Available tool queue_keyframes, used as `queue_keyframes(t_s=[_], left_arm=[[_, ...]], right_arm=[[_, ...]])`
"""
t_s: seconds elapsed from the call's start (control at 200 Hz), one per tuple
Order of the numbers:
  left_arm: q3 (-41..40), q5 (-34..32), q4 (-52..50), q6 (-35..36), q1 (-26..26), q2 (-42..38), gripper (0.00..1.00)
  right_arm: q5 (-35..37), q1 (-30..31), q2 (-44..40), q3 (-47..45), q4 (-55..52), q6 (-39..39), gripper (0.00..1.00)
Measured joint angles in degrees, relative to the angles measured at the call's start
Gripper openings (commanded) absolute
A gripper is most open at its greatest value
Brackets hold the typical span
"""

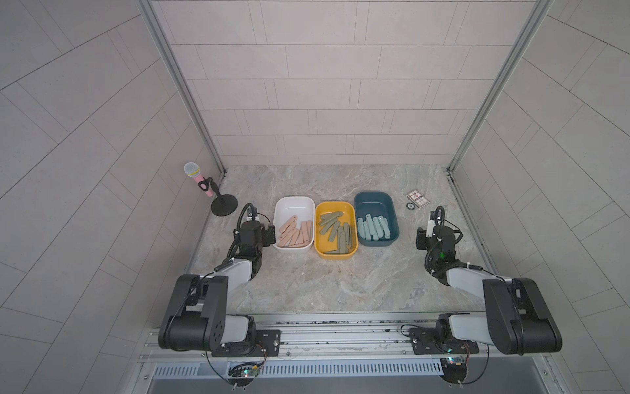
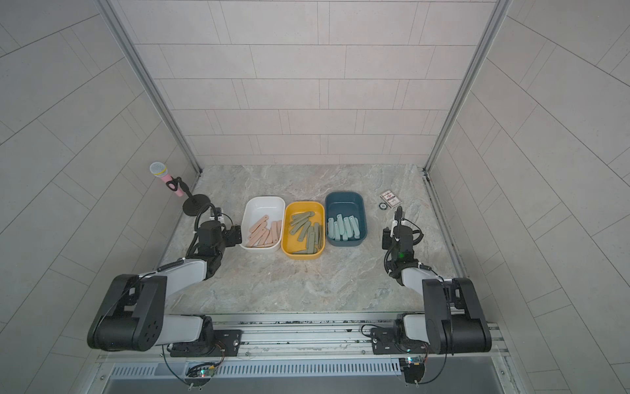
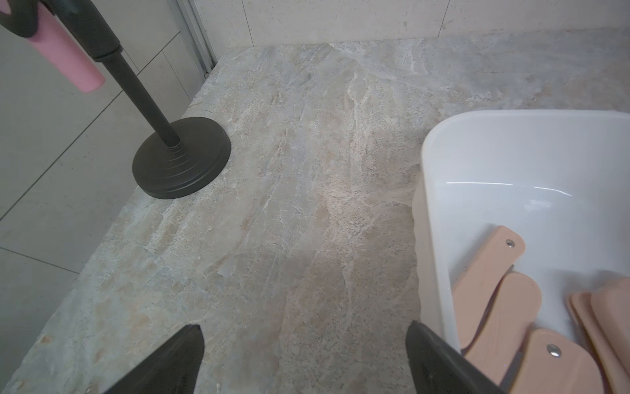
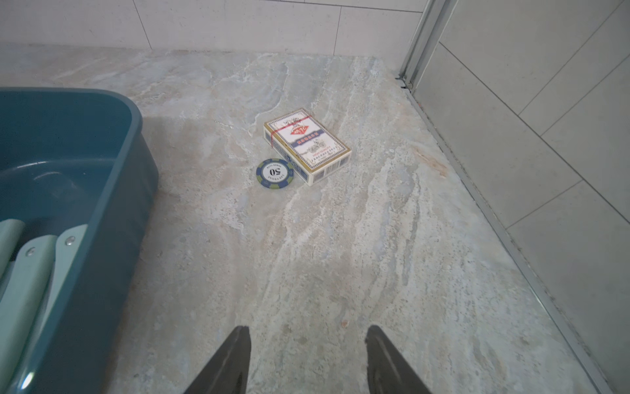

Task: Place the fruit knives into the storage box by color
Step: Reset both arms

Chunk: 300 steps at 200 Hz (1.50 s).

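Three storage boxes stand in a row in both top views. The white box (image 1: 295, 198) holds peach-pink fruit knives (image 1: 295, 234). Olive-green knives (image 1: 335, 232) lie in the yellow box (image 1: 335, 203), and pale teal knives (image 1: 373, 228) in the dark blue box (image 1: 373, 193). My left gripper (image 3: 303, 328) is wide open and empty over bare table, just left of the white box (image 3: 422, 191). In the right wrist view my right gripper (image 4: 306, 329) is open and narrower, with nothing between its fingers. It sits over bare table to the right of the blue box (image 4: 102, 273).
A pink microphone on a black stand (image 1: 223, 204) stands at the table's left edge, close to my left arm. A card deck (image 4: 306, 146) and a poker chip (image 4: 274, 173) lie ahead of my right gripper. Walls close in the table's sides and back.
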Motion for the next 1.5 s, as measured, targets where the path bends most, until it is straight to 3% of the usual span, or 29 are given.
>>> queue_keyframes(t_s=[0.175, 0.265, 0.29, 0.31, 0.33, 1.501], left_arm=[[0.7, 3.3, 9.4, -0.2, 1.0, 6.2, 1.00], [0.9, 3.9, 10.6, -0.3, 1.0, 7.0, 1.00], [1.0, 4.0, 10.6, -0.4, 1.1, 7.1, 1.00], [1.2, 4.1, 10.6, -0.4, 1.1, 7.3, 1.00], [1.3, 4.1, 10.6, -0.4, 1.1, 7.4, 1.00], [2.2, 5.0, 10.4, -0.5, 1.5, 8.2, 1.00]], right_arm=[[-2.5, -0.2, 10.4, 1.2, 10.8, 0.5, 0.61], [-3.5, -0.2, 12.4, 1.4, 9.5, 0.2, 0.70], [-3.6, -0.2, 12.4, 1.4, 9.9, 0.4, 0.77], [-3.7, -0.2, 12.5, 1.4, 10.5, 0.4, 0.97], [-3.8, -0.2, 12.5, 1.4, 11.1, 0.2, 1.00], [-3.0, 1.3, 12.4, 2.6, 10.8, -1.1, 1.00]])
